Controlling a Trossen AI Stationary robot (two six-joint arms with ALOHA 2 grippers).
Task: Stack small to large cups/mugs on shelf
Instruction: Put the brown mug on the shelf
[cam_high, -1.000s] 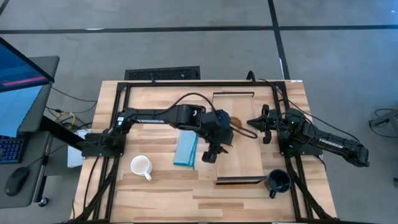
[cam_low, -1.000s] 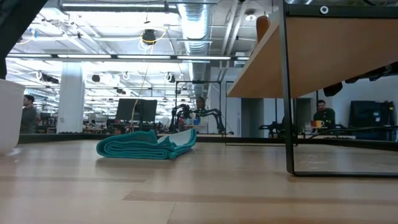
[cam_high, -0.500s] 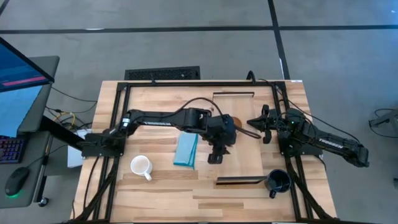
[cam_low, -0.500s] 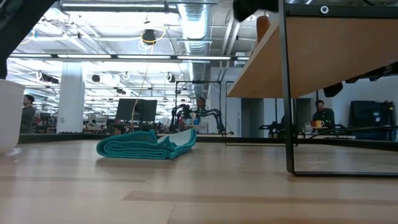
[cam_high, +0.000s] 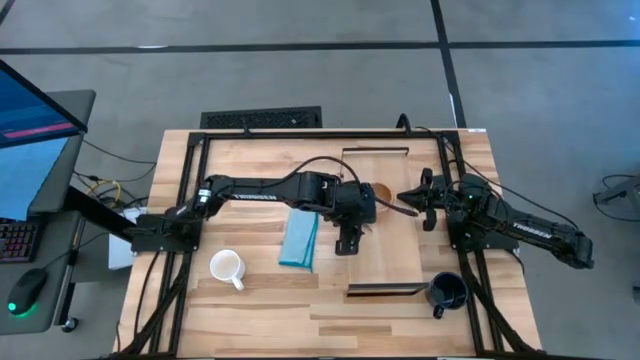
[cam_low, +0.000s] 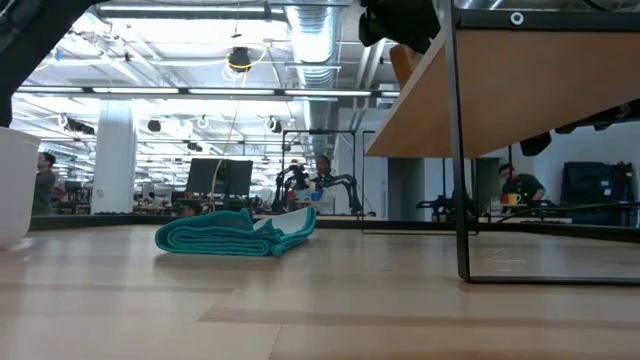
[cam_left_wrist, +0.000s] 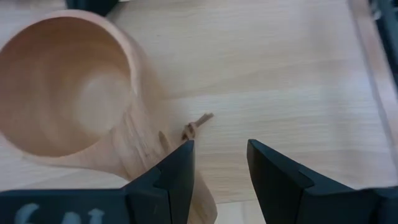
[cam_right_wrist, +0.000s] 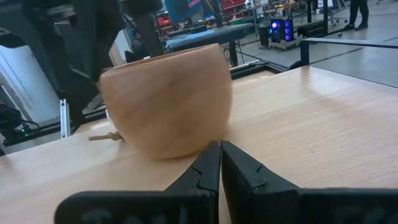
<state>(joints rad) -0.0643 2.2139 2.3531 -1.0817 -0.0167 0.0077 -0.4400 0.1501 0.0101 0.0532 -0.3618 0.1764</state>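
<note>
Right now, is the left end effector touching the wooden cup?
Cannot tell. In the left wrist view, the left end effector is open, with one finger overlapping the wooden cup beside it, but no contact or gap shows plainly.

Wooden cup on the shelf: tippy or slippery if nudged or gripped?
The wooden cup likely rocks or slides when nudged: its body curves in toward a narrow base. It looks like smooth wood, so probably light, rigid and a bit slick. The left pincer is open beside it.

smooth matt wooden cup (cam_right_wrist: 165, 102) on light-wood shelf (cam_right_wrist: 311, 118).
</note>
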